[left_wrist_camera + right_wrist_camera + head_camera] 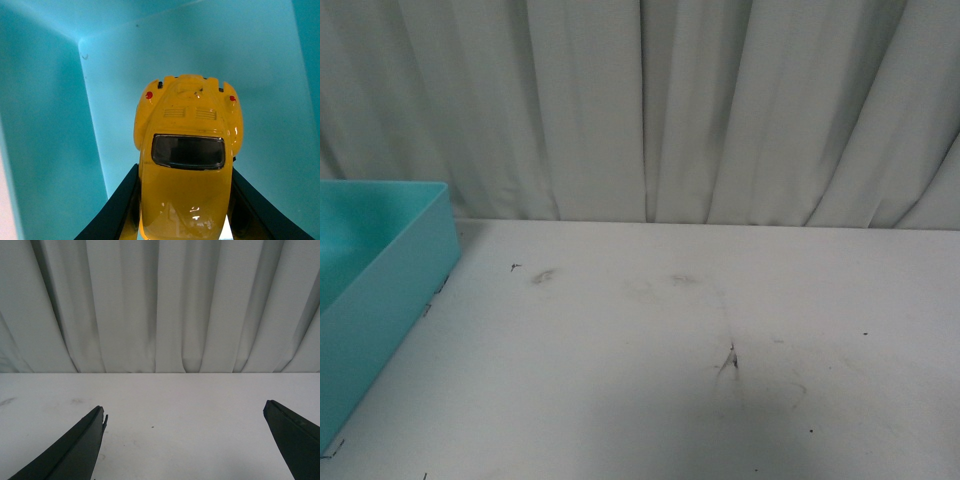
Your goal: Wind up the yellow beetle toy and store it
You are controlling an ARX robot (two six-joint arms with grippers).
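Jaws of L end effector (186, 212) are clamped on yellow beetle toy (186, 165), prob. above teal bin (45, 125) floor. R end effector (185, 440) is spread.

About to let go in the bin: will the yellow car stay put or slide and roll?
Probably slippery: the yellow car has a glossy, rounded shell in the left claw. Released, it may slide or roll on the smooth bin floor.
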